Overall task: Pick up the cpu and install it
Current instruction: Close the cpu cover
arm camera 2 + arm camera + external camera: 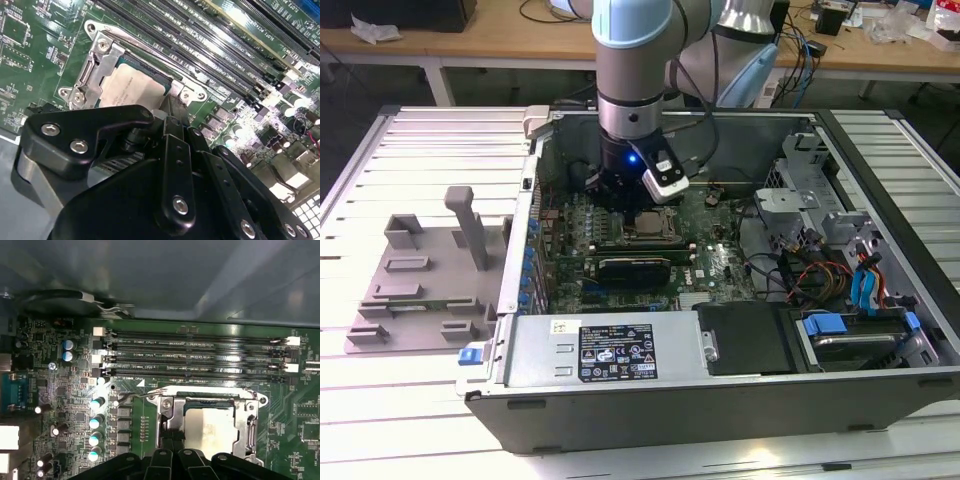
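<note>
The cpu [212,427] lies flat inside the metal socket frame [169,412] on the green motherboard, silver top up. In the second wrist view the cpu [131,91] sits within the frame [95,67], partly covered by my black gripper [170,109], whose tip reaches down at the chip's edge. In the first wrist view the gripper [171,439] stands over one side of the socket. In the exterior view the gripper [628,200] hangs inside the open computer case, right above the cpu [645,223].
Grey tray blocks [420,270] stand on the slatted table at the exterior view's left. Memory slots [200,357] run beside the socket. A black card [635,268], the power supply [605,350], cables and a drive cage [840,270] crowd the case.
</note>
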Tool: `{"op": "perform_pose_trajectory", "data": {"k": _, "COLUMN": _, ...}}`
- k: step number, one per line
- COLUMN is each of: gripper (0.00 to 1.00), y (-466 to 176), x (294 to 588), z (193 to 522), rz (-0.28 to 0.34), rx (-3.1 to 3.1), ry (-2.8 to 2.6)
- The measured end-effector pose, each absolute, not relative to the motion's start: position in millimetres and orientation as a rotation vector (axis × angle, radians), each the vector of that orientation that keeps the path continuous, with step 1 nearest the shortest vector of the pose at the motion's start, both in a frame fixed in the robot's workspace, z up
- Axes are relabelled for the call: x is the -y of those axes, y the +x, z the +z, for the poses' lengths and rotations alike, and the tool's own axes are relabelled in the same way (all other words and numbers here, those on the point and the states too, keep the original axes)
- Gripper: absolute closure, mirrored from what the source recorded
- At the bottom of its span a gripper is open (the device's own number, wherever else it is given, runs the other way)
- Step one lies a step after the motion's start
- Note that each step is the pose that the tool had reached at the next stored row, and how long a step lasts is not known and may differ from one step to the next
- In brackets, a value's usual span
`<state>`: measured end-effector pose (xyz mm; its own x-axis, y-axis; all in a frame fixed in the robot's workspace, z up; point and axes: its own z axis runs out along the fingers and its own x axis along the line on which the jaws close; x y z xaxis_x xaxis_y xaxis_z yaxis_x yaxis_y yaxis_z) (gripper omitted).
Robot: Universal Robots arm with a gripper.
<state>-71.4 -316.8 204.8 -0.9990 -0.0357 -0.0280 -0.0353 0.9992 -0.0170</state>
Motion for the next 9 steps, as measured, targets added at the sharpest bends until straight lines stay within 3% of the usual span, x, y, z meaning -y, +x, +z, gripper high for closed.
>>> {"op": "perform_pose_trajectory", "data": {"k": 3, "gripper": 0.89, "y": -71.5, "x": 316.8, "z": 218.5, "rz": -0.026, "rx": -3.112, "ry": -0.059}}
{"op": "perform_pose_trajectory", "data": {"k": 9, "gripper": 0.89, "y": -72.2, "x": 316.2, "z": 214.6, "rz": -0.023, "rx": -3.1, "ry": -0.21}}
